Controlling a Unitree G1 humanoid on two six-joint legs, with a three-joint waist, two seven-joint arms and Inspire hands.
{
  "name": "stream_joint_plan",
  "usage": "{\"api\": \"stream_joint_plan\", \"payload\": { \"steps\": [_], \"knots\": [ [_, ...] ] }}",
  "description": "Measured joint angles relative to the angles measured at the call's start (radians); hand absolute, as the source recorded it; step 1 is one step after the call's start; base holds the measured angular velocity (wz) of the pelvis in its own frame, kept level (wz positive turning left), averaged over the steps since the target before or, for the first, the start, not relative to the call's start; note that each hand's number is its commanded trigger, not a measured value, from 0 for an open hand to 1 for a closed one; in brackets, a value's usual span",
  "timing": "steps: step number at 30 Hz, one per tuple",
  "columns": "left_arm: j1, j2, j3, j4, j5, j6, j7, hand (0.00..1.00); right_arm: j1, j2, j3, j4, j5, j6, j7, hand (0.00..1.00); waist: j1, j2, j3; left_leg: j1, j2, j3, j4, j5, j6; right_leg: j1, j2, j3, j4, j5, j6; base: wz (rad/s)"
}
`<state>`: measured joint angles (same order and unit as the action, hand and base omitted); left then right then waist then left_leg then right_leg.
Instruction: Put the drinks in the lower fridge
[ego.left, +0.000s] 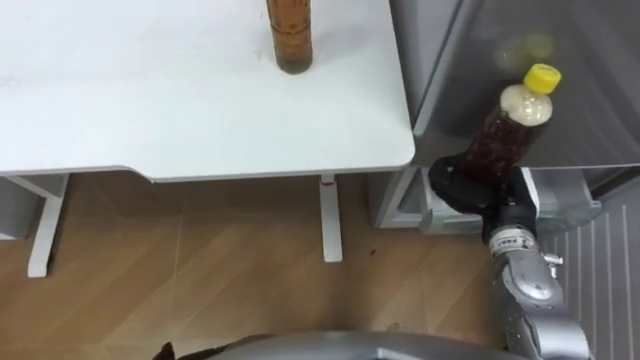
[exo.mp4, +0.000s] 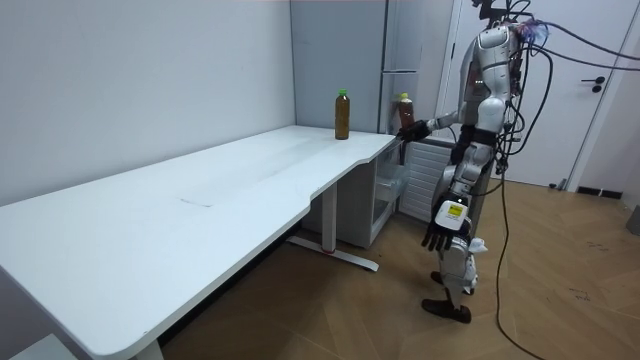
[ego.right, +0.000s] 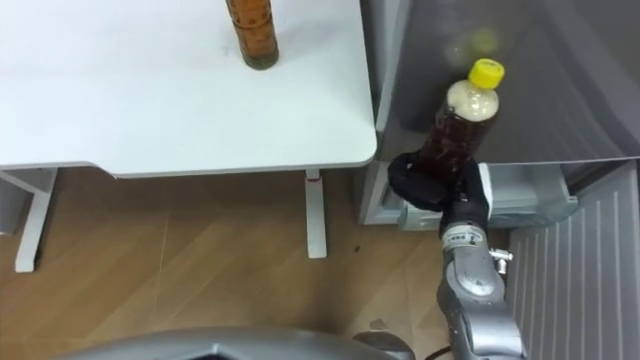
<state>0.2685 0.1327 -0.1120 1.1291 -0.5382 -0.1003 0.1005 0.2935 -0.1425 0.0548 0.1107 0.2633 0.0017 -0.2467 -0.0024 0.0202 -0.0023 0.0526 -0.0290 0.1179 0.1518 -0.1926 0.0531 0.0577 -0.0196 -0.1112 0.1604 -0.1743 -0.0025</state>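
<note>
Your right hand (ego.left: 470, 185) was closed around the lower body of the dark drink bottle (ego.left: 505, 135). The fingers were wrapped low, so the neck and yellow cap (ego.left: 543, 77) stood free above the grip. I judged that hold suited the job: it carried the bottle nearly upright, leaning a little, and left its top clear for sliding it in under a shelf. You held it in the air just in front of the grey fridge (ego.left: 590, 90), beyond the corner of the tabletop (ego.left: 150, 100) and, as far as I could tell, touching neither. A second bottle (ego.left: 290, 40) stood upright on the tabletop near its far edge, well apart from the hand, so it looked like the next one to fetch. In the room view your left hand (exo.mp4: 440, 232) hung at your side with loose fingers and nothing in it, leaving the reach to one arm. Several things were hard to make out. Your fingers covered the base of the held bottle, and the eye views cut off the second bottle's top — the room view alone showed its green cap (exo.mp4: 341, 91). The lower compartment (exo.mp4: 395, 185) seemed to stand open, but your arm and the bottle hid most of it from above, and I could not tell which shelf was free.
</note>
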Motion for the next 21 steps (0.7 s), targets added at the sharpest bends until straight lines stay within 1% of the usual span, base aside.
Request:
{"api": "stream_joint_plan", "payload": {
  "steps": [2, 4, 7, 9, 11, 12, 13, 18, 21],
  "knots": [
    [-0.001, 0.001, 0.0, 0.001, 0.001, 0.005, -0.001, 0.0, 0.0, -0.001, -0.001, 0.0, 0.016, 0.0, -0.031, 1.0, -0.007, 0.001, 0.0019, -0.003, 0.001, 0.005, 0.0, 0.0, 0.0, -0.004, 0.001, 0.002, 0.008, 0.0, 0.0, -0.11],
    [-0.001, 0.003, 0.0, 0.001, 0.0, 0.007, -0.001, 0.0, 0.0, -0.001, -0.001, 0.001, 0.076, -0.002, -0.056, 1.0, -0.024, 0.004, 0.0034, -0.003, 0.002, 0.01, 0.0, 0.0, 0.0, -0.007, 0.0, 0.006, 0.009, 0.0, 0.0, -0.05],
    [-0.001, 0.002, -0.001, 0.0, 0.001, 0.008, -0.001, 0.0, 0.001, -0.001, -0.001, 0.006, 0.137, -0.002, -0.075, 1.0, -0.037, 0.01, 0.008, -0.003, 0.008, 0.011, -0.001, -0.002, 0.001, -0.008, 0.001, 0.008, 0.011, 0.0, 0.0, -0.04],
    [-0.001, 0.002, -0.005, 0.0, 0.001, 0.011, -0.001, 0.0, 0.0, -0.001, 0.0, 0.024, 0.175, -0.002, -0.078, 1.0, -0.044, 0.011, 0.0083, -0.002, 0.008, 0.011, -0.001, -0.002, 0.001, -0.008, 0.002, 0.008, 0.013, 0.0, 0.0, 0.0],
    [-0.001, 0.002, -0.007, -0.002, 0.004, 0.014, -0.001, 0.0, 0.001, -0.001, 0.0, 0.053, 0.209, -0.003, -0.08, 1.0, -0.044, 0.008, 0.0104, 0.001, 0.009, 0.012, -0.001, -0.002, 0.001, -0.008, 0.003, 0.009, 0.015, 0.0, 0.0, 0.0],
    [-0.001, 0.002, -0.006, -0.002, 0.007, 0.016, -0.001, 0.0, 0.001, -0.001, 0.0, 0.069, 0.232, -0.003, -0.081, 1.0, -0.044, 0.004, 0.0133, 0.002, 0.01, 0.014, -0.001, -0.002, 0.001, -0.008, 0.003, 0.01, 0.018, 0.0, 0.0, -0.04],
    [-0.001, 0.002, -0.004, -0.002, 0.008, 0.018, -0.002, 0.0, 0.001, -0.001, 0.0, 0.077, 0.266, -0.003, -0.081, 1.0, -0.043, 0.005, 0.0139, 0.004, 0.011, 0.016, -0.001, -0.002, 0.0, -0.008, 0.004, 0.012, 0.02, 0.0, 0.0, -0.04],
    [0.0, -0.001, 0.027, -0.001, 0.01, 0.022, -0.031, 0.0, 0.001, -0.008, -0.007, 0.079, 0.39, -0.003, -0.078, 1.0, -0.04, 0.0, 0.0147, 0.01, 0.012, 0.014, -0.002, -0.003, 0.0, -0.005, 0.005, 0.014, 0.024, 0.0, 0.0, -0.02],
    [0.01, 0.0, 0.041, -0.008, 0.04, 0.024, -0.045, 0.0, -0.008, -0.015, -0.013, 0.104, 0.449, -0.01, -0.072, 1.0, -0.041, -0.004, 0.0151, 0.009, 0.012, 0.009, 0.0, -0.002, 0.0, -0.003, 0.003, 0.003, 0.024, 0.0, 0.0, 0.04]
  ]
}}
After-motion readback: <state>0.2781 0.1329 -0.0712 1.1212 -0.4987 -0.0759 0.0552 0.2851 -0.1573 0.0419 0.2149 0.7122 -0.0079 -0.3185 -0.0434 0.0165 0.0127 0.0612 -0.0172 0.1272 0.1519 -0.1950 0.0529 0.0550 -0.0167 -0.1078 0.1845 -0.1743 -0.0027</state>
